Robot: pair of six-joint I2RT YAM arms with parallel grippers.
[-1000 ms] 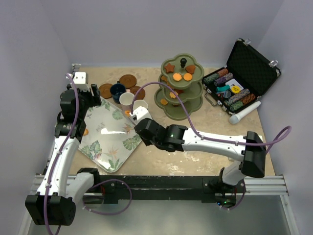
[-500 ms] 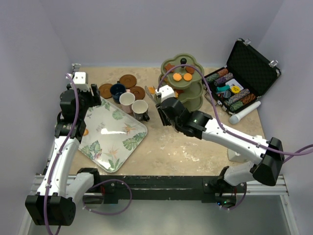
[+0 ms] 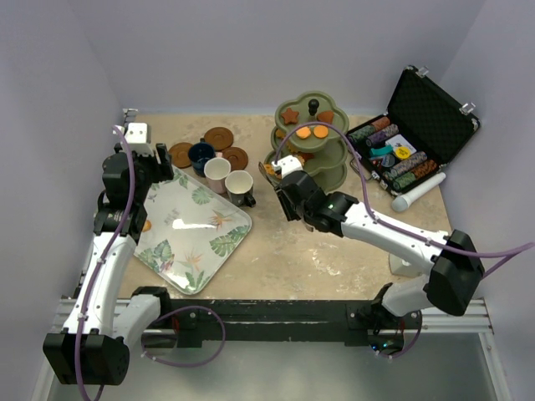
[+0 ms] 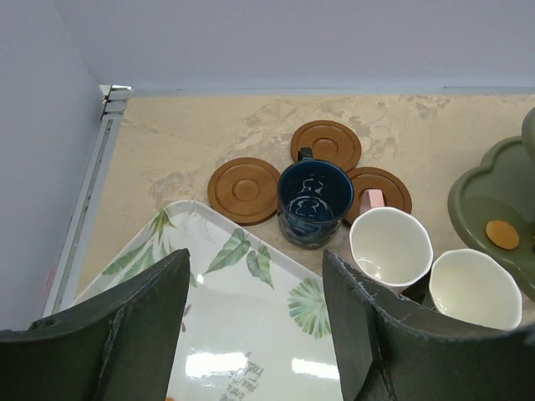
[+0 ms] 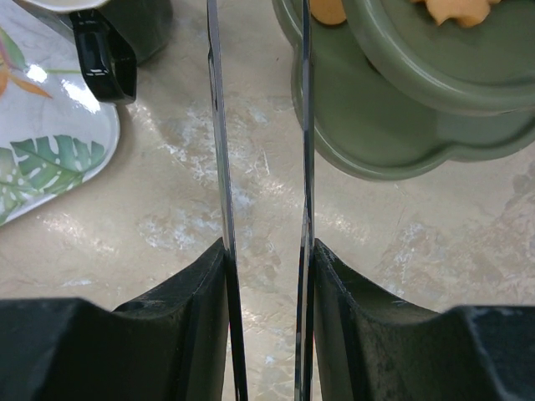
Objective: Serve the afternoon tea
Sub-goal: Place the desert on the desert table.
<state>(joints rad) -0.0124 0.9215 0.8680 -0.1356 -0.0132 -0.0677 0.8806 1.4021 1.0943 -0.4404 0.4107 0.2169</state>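
Orange biscuit [image 3: 266, 167], as far as the top view shows, sits pinched in metal tongs held by the right gripper [image 3: 272, 170], which is poised at the 9 o'clock rim of the stand [image 5: 393, 142]. The wrist view cuts off the tongs' ends, so that grip is a judgement. The left gripper [image 4: 255, 334] hangs over the tray [image 3: 209, 242], jaws wide and empty, with the cups [image 4: 391, 247] at its 3 o'clock. Step in hand: loading biscuits onto the tiers. Next, I judge, the right gripper must clear the lower rim, stay under the middle tier, and release on bare green.
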